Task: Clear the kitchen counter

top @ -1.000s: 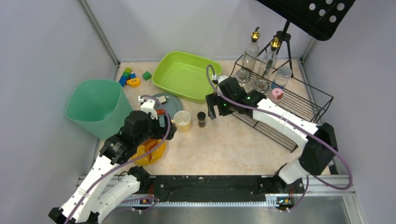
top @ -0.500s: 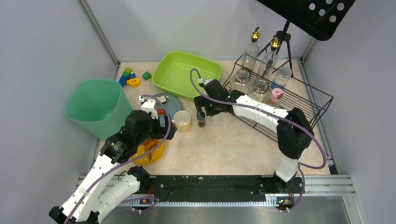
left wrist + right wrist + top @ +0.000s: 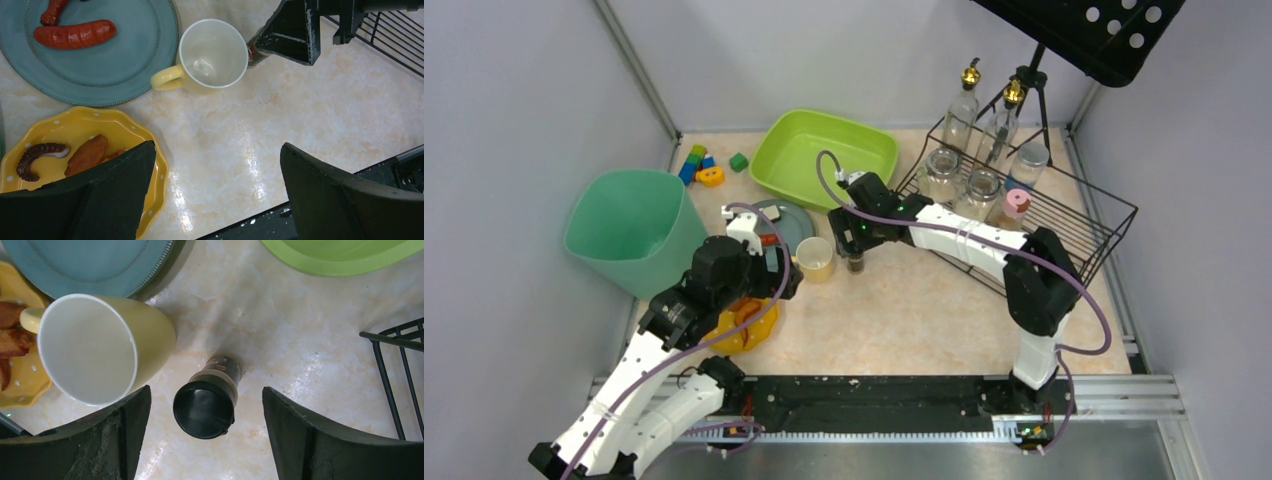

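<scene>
Right gripper (image 3: pixel 205 395): wide open, holding nothing, one finger on each side of the spice jar (image 3: pixel 205 407), neither touching it.
Left gripper (image 3: pixel 217 155): open and holding nothing, above a bare patch of the kitchen counter (image 3: pixel 924 310) near the yellow dish (image 3: pixel 125 135).
Kitchen counter: spreads under both arms, with the dishes toward its left and middle.
Step in hand: most likely grasping the spice jar.
Doing it well: come straight down with the jar centred between the fingers, and close on the body below the black cap. The mug (image 3: pixel 95 347) stands just beside the jar, so the finger on that side has little room. Lift the jar upright.
Mug: pale yellow and empty.
Blue plate (image 3: pixel 100 60): holds a red sausage (image 3: pixel 75 32) and part of another at the frame's edge.
Yellow dish: holds a curled octopus arm and a couple of fried brown pieces.
Green tub (image 3: pixel 824 160): looks empty.
Green bin (image 3: pixel 629 230): nothing shows inside it.
Wire rack (image 3: pixel 1074 215): holds two tall glass bottles, some clear jars and a pink-capped one.
Likely destination: cannot tell.
</scene>
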`<state>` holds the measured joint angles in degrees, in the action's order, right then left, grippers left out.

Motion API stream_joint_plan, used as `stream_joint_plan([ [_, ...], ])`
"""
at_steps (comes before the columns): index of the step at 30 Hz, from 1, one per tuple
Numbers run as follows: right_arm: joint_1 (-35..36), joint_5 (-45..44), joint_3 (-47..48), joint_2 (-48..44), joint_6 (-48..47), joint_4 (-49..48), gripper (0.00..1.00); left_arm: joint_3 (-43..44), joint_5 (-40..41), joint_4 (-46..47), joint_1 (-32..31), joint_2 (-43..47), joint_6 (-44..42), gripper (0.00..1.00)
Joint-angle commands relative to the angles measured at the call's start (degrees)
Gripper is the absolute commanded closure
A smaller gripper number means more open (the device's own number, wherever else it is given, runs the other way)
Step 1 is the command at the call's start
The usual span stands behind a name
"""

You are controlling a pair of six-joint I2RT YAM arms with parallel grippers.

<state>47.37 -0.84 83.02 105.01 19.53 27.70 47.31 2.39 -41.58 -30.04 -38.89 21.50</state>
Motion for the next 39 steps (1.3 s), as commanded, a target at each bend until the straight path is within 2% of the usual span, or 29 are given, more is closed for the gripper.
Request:
stream_joint_plan([
  [1, 1.2, -3.5, 3.5, 1.0, -1.0, 1.1, 0.22, 0.0, -0.6, 1.4, 0.3, 0.3, 0.2, 0.01],
  [17, 3.3, -6.2, 5.7, 3.1, -1.8, 3.7, 0.39, 0.0, -1.0, 1.5, 0.3, 0.1, 0.1, 0.01],
  [26, 4.4, -9.3, 6.0, 2.6, -2.0, 5.1, 0.59, 0.0, -1.1, 1.4, 0.3, 0.2, 0.1, 0.01],
  [33, 5.0, -12.0, 4.3, -3.0, -1.3, 6.4, 0.68, 0.0, -1.3, 1.5, 0.2, 0.2, 0.1, 0.01],
  [39, 5.1, -13.5, 2.8, -12.6, -0.8, 10.0, 0.70, 0.0, -1.6, 1.5, 0.3, 0.4, 0.1, 0.01],
])
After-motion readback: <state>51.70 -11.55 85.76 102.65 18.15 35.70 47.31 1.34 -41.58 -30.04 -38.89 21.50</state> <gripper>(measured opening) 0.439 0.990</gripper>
